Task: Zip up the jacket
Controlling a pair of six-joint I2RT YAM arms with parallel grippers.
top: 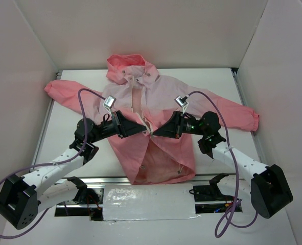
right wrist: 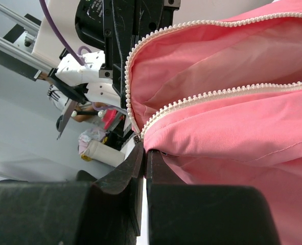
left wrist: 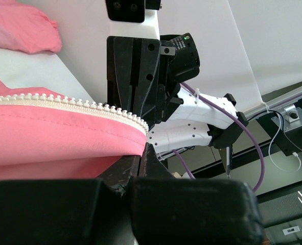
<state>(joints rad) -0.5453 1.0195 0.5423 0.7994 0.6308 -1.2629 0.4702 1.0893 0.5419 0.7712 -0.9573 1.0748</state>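
Observation:
The pink jacket lies face up on the white table, hood at the far side. Both grippers meet at its front, about halfway up the white zipper. My left gripper is shut on the jacket's left front edge; in the left wrist view coral fabric and a row of zipper teeth run out of the closed jaws. My right gripper is shut at the small metal zipper slider. In the right wrist view two rows of teeth part from the slider.
White walls enclose the table on the left, right and far sides. The sleeves spread to the far left and the right. The hem reaches the table's near edge, beside a metal rail and the arm bases.

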